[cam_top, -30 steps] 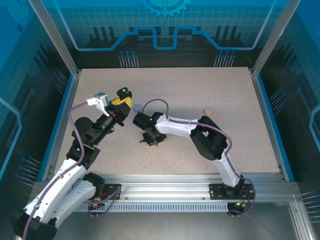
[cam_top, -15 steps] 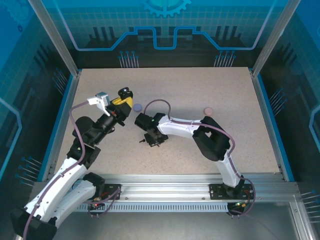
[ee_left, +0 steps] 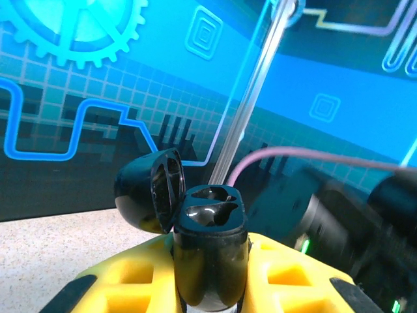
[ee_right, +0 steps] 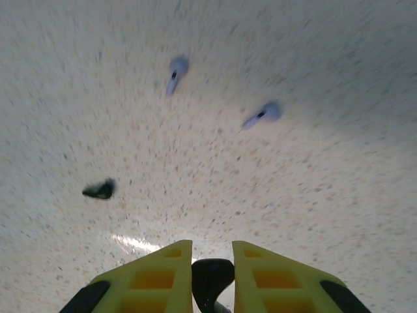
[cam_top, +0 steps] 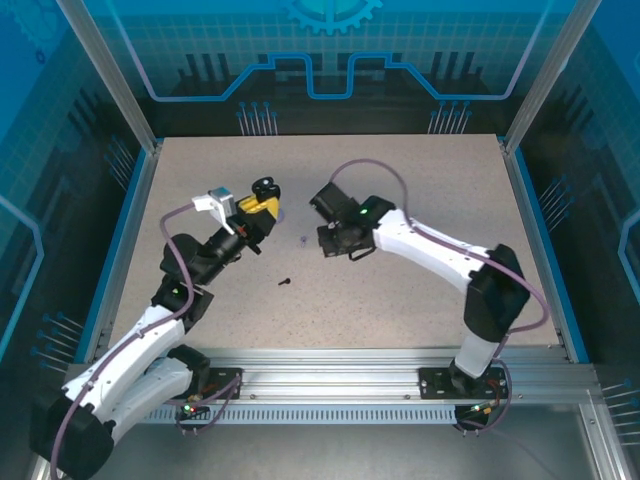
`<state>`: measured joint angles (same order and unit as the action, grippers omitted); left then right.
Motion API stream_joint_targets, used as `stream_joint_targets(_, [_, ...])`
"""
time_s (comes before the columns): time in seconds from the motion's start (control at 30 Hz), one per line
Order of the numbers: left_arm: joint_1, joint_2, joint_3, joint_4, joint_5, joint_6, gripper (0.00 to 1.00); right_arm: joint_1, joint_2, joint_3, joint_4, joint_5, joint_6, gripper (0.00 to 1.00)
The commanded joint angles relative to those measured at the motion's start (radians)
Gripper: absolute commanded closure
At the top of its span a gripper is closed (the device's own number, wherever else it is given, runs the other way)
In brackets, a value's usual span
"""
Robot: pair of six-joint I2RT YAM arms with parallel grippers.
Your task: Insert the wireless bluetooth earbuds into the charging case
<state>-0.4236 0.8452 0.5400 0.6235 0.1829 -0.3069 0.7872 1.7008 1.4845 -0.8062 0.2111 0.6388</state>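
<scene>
Black earbud (ee_right: 212, 279) is pinched between the closed fingers of the right gripper (ee_right: 212, 255); a second black earbud (ee_right: 101, 190) lies on the table (ee_right: 326, 195) ahead and left of that gripper, with two lilac earbuds (ee_right: 263, 114) farther ahead. Left gripper (ee_left: 210, 264) is clamped on the black charging case (ee_left: 208, 222), its lid (ee_left: 146, 192) standing open.

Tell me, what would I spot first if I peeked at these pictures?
The open black charging case jumps out: the left gripper clamps it, lid flipped open, over the left half of the speckled table. The right gripper pinches what looks like a black earbud above the table, where two lilac earbuds and another black earbud lie loose.
</scene>
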Motion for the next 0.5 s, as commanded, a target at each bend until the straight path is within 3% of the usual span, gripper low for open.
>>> stream_joint_targets(0.0, [-0.045,0.039,-0.018,0.137,0.034,0.149,1.00,-0.057,-0.084,-0.004,-0.010,-0.013,-0.026,0.82])
stream_joint_targets(0.27, [-0.178,0.183,-0.031,0.244,-0.059,0.363,1.00,-0.185,-0.199,0.114,-0.033,-0.070,-0.060,0.82])
stream_joint_targets(0.47, [-0.214,0.268,-0.020,0.316,-0.101,0.437,1.00,-0.201,-0.235,0.226,-0.025,-0.090,-0.052,0.82])
